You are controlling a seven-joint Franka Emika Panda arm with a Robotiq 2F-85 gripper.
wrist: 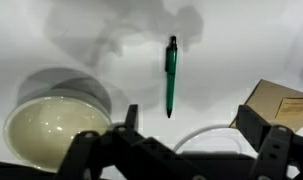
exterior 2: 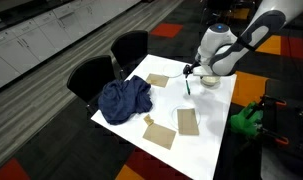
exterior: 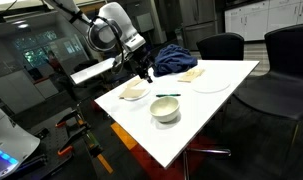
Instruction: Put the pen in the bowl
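Deep cream bowl (wrist: pixel 53 122) upright on the white table (exterior: pixel 236 72), nothing inside it in the wrist view. Past it in an exterior view, a shallow cream dish (exterior: pixel 135 92) and a flat white plate (exterior: pixel 210 83): the plate bare, the dish with a flat tan piece on it. Farther back, a crumpled blue cloth (exterior: pixel 176 60) on the table's far side, a tan napkin (exterior: pixel 191 73) just beside it. Black chairs (exterior: pixel 221 45) around the table.

Gripper (wrist: pixel 186 120) poised above the tabletop, jaws spread wide, clasping nothing and touching nothing. Dark fingers (wrist: pixel 119 135) at the bottom of the wrist view, one to each side, with a pale curved rim (wrist: pixel 201 135) cropped between them and a tan corner (wrist: pixel 283 105) at the picture's right edge.

Pen (wrist: pixel 171 77) flat on bare tabletop, outside the bowl, near it yet apart from it, clear of dish and plate as well. Green barrel, black at both ends. In the wrist view, long axis straight up and down the picture: one end at the top, away from the gripper, the other end aimed down at the gap between the fingers, bowl off to the lower left. In an exterior view, lies nearly level across the picture, just behind the bowl.
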